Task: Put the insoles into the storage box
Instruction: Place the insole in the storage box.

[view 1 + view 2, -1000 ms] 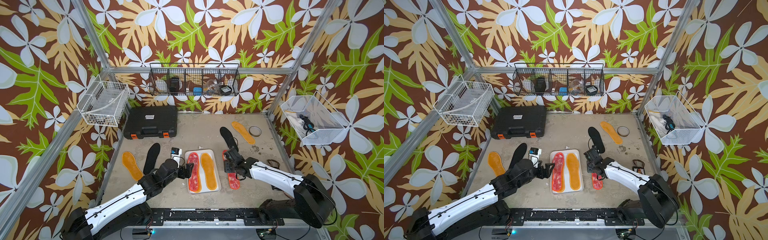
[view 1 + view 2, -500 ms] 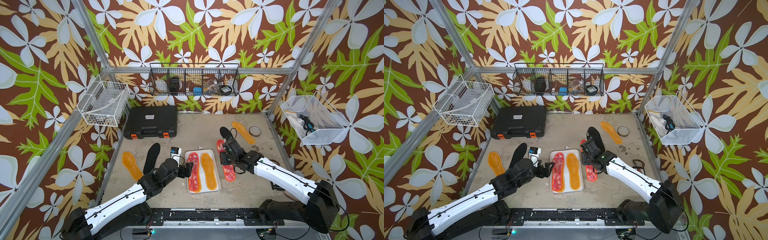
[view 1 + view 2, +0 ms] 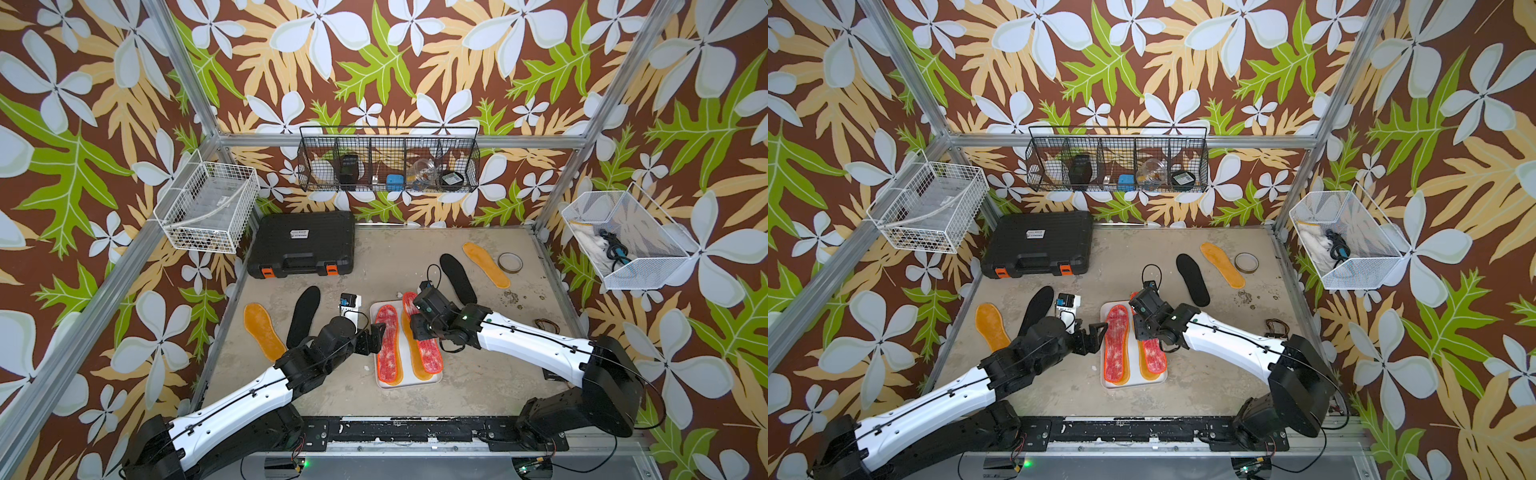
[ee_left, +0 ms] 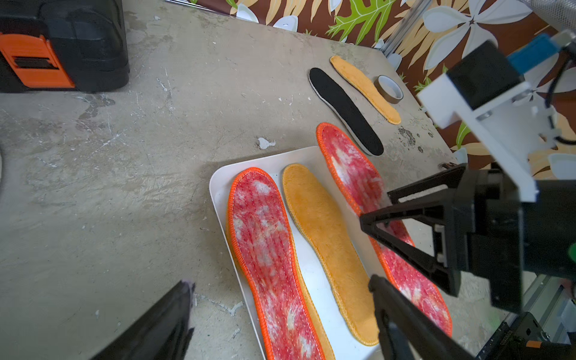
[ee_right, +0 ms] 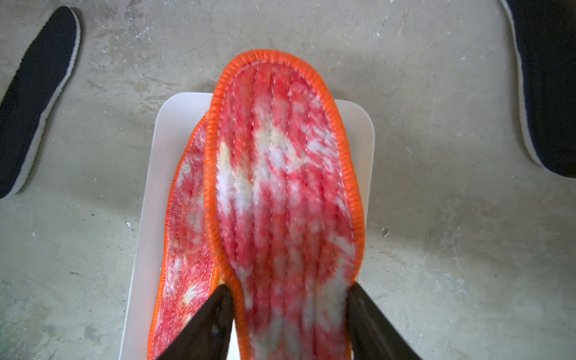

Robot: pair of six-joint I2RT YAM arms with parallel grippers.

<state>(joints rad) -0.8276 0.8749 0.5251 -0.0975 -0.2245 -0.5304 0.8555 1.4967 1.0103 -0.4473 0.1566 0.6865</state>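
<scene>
Since a second earlier, the right claw (image 5: 288, 288) had lifted the red-white insole (image 5: 280, 174) off the desk (image 3: 469, 386) beside the storage box (image 3: 409, 380) and carried it over the box. The left arm had not shifted.

The right claw pinched that insole across its width, one finger on each orange rim, so the pad bowed between them. It hung above the orange-yellow insole (image 4: 327, 249), which lay in the half of the box nearer the right arm. A second red-white insole (image 3: 388, 347) lay flat in the other half. The held insole's rounded end stuck out past the box's far rim.

The left claw (image 3: 372, 338) stood wide and empty just beside the box on the left arm's side. A black insole (image 3: 457, 278) and a yellow insole (image 3: 486, 266) lay beyond the box's far right corner. Another black insole (image 3: 305, 316) and another yellow insole (image 3: 264, 332) lay off to its left.

The main risk looked like a release with that end overhanging: the insole would probably end up propped on the rim or slide out onto the desk. The bow could also spring flat on release and flick the pad onto its neighbour or over the wall. The fuzzy face might cling to a finger as the claw opened. A low descent could press on the shallow box and shove it toward the left claw.
</scene>
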